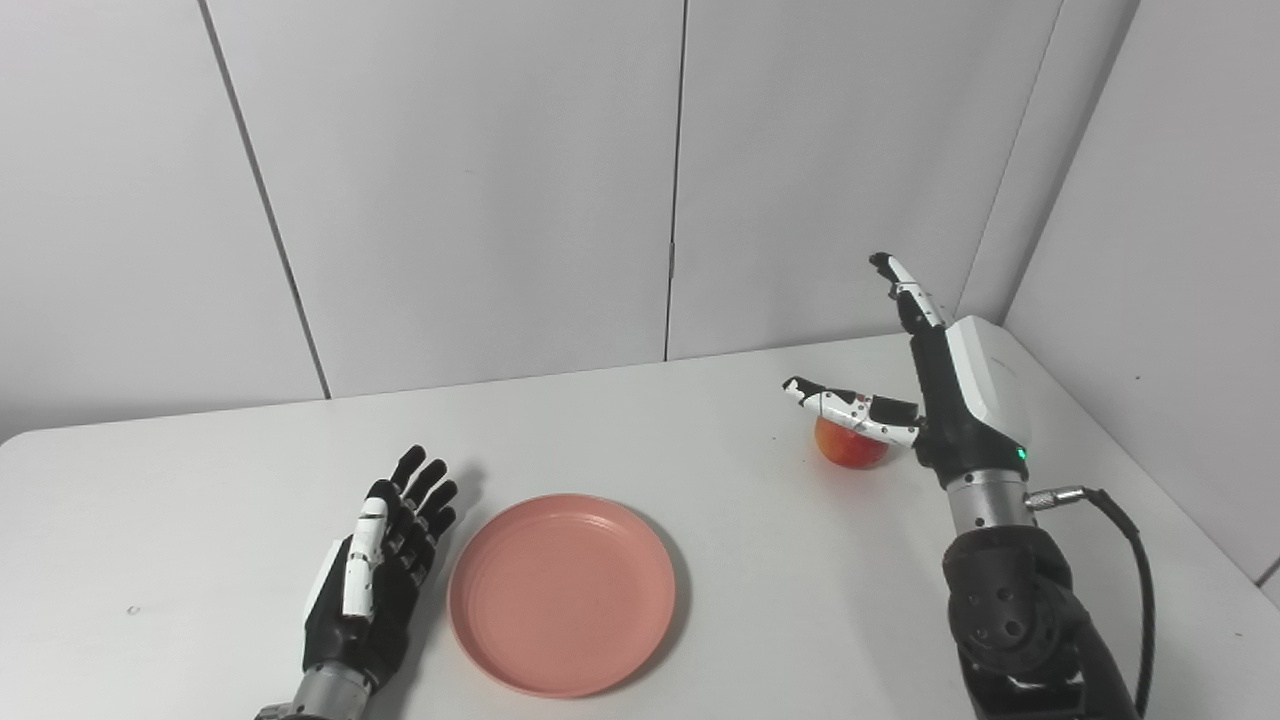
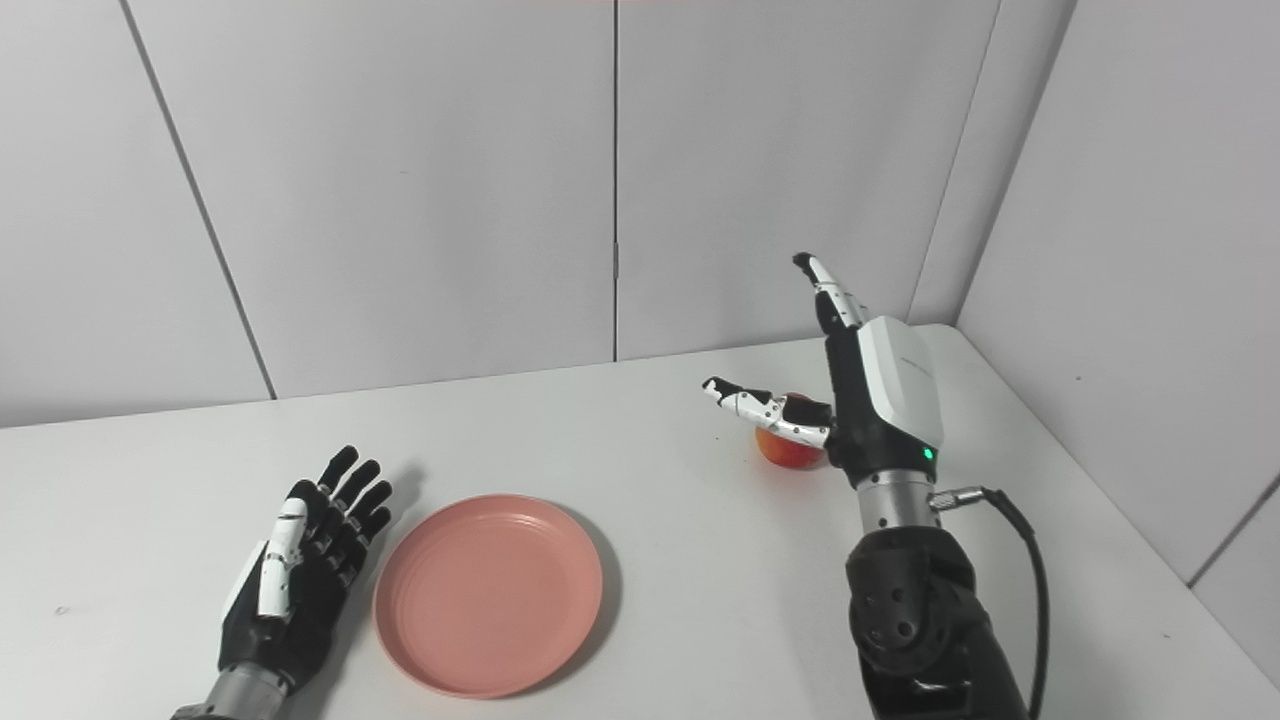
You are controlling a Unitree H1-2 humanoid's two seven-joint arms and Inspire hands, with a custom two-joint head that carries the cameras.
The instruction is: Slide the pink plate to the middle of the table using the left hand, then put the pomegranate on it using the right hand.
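The pink plate [image 1: 562, 592] lies flat on the white table [image 1: 700, 450], near the front, a little left of the middle. My left hand [image 1: 380, 560] rests open on the table just left of the plate's rim, fingers pointing away. The red-orange pomegranate [image 1: 850, 445] sits on the table at the right. My right hand [image 1: 940, 390] is open above and beside it, fingers raised, thumb reaching out over the fruit. The hand partly hides the pomegranate. It holds nothing.
Grey wall panels stand behind the table and along its right side. The table's right edge [image 1: 1180, 520] runs close to my right arm. A black cable [image 1: 1135, 560] loops off my right wrist.
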